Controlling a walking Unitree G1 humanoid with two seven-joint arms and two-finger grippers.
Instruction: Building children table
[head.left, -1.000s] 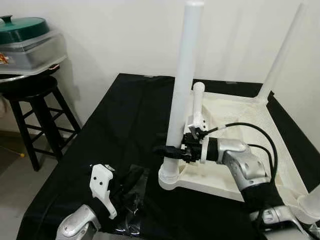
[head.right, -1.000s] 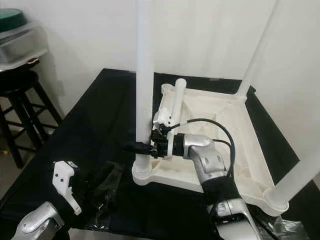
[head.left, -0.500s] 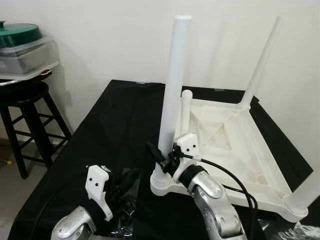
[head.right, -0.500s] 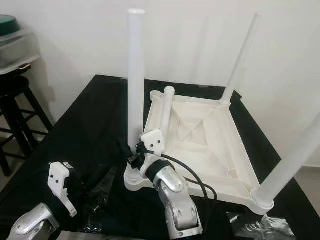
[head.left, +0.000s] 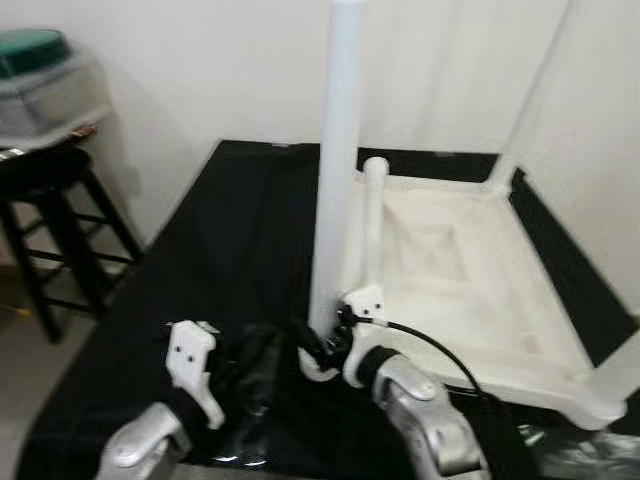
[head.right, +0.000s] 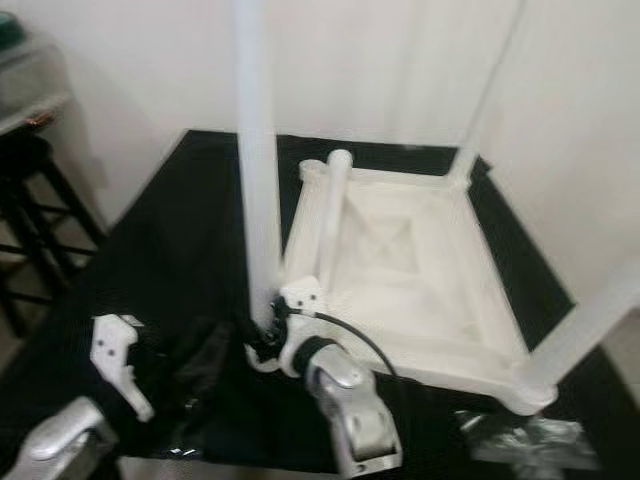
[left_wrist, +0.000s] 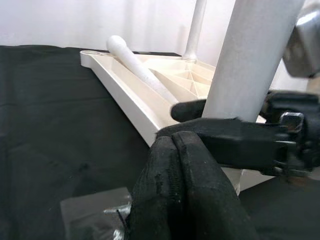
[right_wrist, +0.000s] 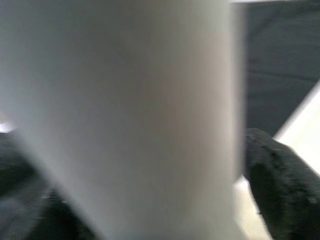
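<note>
- The tabletop (head.left: 470, 260) lies upside down on the black-covered desk (head.left: 230, 230), filling the desk from centre out toward 3 o'clock.
- One leg (head.left: 335, 150) stands upright in the corner socket at about 7 o'clock of the tabletop; other legs rise at the corners near 1 and 5 o'clock, and a loose leg (head.left: 372, 215) lies inside the frame, pointing toward 12.
- The right gripper (head.left: 318, 345) has its fingers clamped on the leg just above the socket; the right wrist view shows white tube between two black pads.
- The left gripper (left_wrist: 180, 165) sits close at 9 o'clock of that socket, fingers pressed together, holding nothing, just beside the right one and over a crumpled clear bag (head.left: 250, 375).
- My judgement: the step is seating this leg. Keep the tube vertical, so it does not bind in the socket, and push or twist straight down its axis.
- Gripping low helps control; a sideways pull could drag the light tabletop across the cloth.
- The left gripper could steady the frame edge, but should stay clear of the right fingers.
- The pictures are blurred, so how deep the leg sits cannot be told.
</note>
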